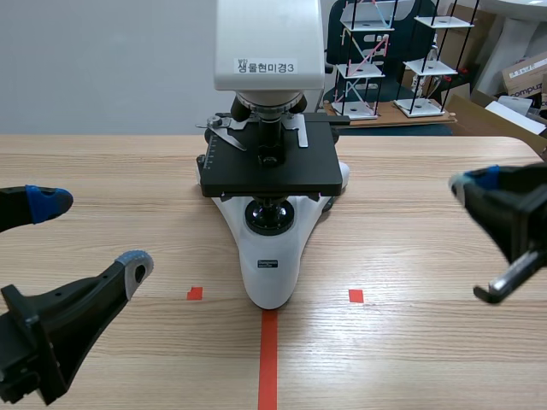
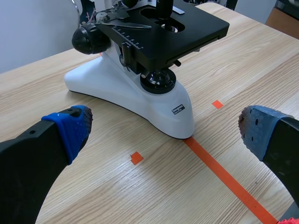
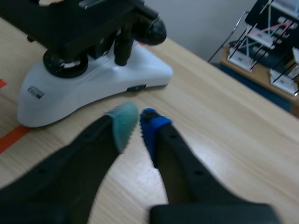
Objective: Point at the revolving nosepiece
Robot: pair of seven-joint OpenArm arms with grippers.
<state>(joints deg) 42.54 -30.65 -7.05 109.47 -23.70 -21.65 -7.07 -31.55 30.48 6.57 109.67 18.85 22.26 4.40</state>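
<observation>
Pale wood table, grey wall, cluttered shelf behind

There is one microscope on one table. There are two claws, a left claw and a right claw. Each has two fingers. The table has two little orange squares and one long orange line.

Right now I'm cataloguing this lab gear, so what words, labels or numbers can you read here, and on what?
"물현미경3", after a stacked first sign I cannot read for sure: white label on the microscope head.
"compu", cut off: cardboard box behind the table.
Dark plate on the microscope's base: too small to read.
Stage scale: tick marks only, numbers unreadable.
</observation>
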